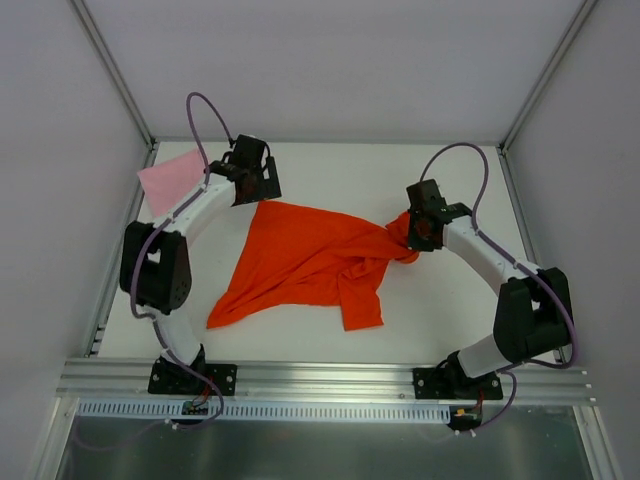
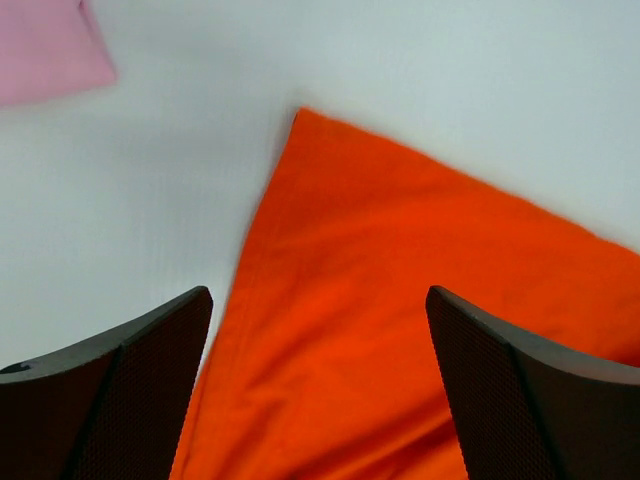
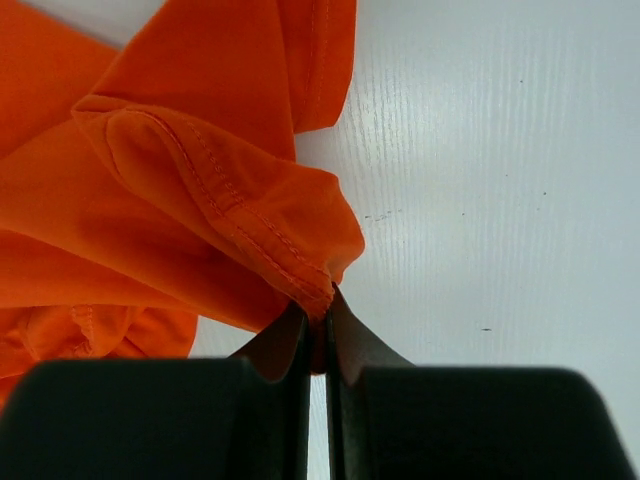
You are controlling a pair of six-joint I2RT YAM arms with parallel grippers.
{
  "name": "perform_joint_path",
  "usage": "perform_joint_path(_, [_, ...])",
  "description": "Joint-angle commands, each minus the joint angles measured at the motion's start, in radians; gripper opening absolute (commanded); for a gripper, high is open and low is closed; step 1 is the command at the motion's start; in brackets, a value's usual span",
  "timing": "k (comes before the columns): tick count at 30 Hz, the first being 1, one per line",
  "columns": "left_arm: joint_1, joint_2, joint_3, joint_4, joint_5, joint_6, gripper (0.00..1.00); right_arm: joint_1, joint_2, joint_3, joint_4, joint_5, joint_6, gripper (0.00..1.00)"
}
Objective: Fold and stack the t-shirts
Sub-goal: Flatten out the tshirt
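Note:
The orange-red t-shirt lies rumpled across the middle of the white table, one corner pointing to the far left. Over that corner hovers my left gripper, open, its two fingers wide apart with only cloth below them. My right gripper is shut on a hemmed edge of the orange-red t-shirt, pinched between its fingertips at the shirt's right end. The light pink t-shirt lies flat at the far left corner, also seen as the pink t-shirt in the left wrist view.
The white table is fenced by grey walls with metal posts on the left and right. An aluminium rail runs along the near edge, where both arm bases are bolted.

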Motion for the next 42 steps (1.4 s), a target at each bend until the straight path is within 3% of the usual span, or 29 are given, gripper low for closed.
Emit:
perform_joint_path(1, [0.035, 0.134, 0.156, 0.036, 0.130, 0.133, 0.88, -0.006, -0.048, -0.017, 0.013, 0.038, 0.047, 0.02])
perform_joint_path(8, [0.110, 0.360, 0.353, -0.012, 0.148, 0.068, 0.77, -0.007, -0.059, -0.021, 0.020, 0.058, 0.070, 0.02])
perform_joint_path(17, [0.120, 0.435, 0.336, 0.000, 0.176, 0.042, 0.77, -0.007, -0.029, 0.013, 0.020, 0.075, 0.069, 0.04])
perform_joint_path(28, [0.120, 0.489, 0.308, 0.034, 0.164, -0.011, 0.64, -0.007, 0.000, 0.045, -0.003, 0.107, 0.067, 0.04])
perform_joint_path(31, [0.120, 0.484, 0.285, 0.045, 0.139, -0.017, 0.55, -0.006, -0.003, 0.044, -0.006, 0.113, 0.070, 0.03])
perform_joint_path(33, [0.120, 0.484, 0.278, 0.051, 0.135, -0.018, 0.43, -0.007, -0.003, 0.044, -0.004, 0.112, 0.078, 0.03])
perform_joint_path(34, [0.120, 0.487, 0.278, 0.051, 0.135, -0.020, 0.36, -0.006, -0.003, 0.042, -0.003, 0.113, 0.080, 0.04])
perform_joint_path(35, [0.120, 0.487, 0.278, 0.052, 0.138, -0.020, 0.21, -0.007, 0.000, 0.041, -0.003, 0.115, 0.083, 0.04])
perform_joint_path(38, [0.120, 0.480, 0.270, 0.055, 0.142, -0.028, 0.00, -0.006, 0.004, 0.045, -0.014, 0.129, 0.097, 0.04])
perform_joint_path(42, [0.120, 0.426, 0.244, 0.080, 0.103, -0.015, 0.00, -0.007, 0.024, 0.058, -0.004, 0.126, 0.098, 0.04])
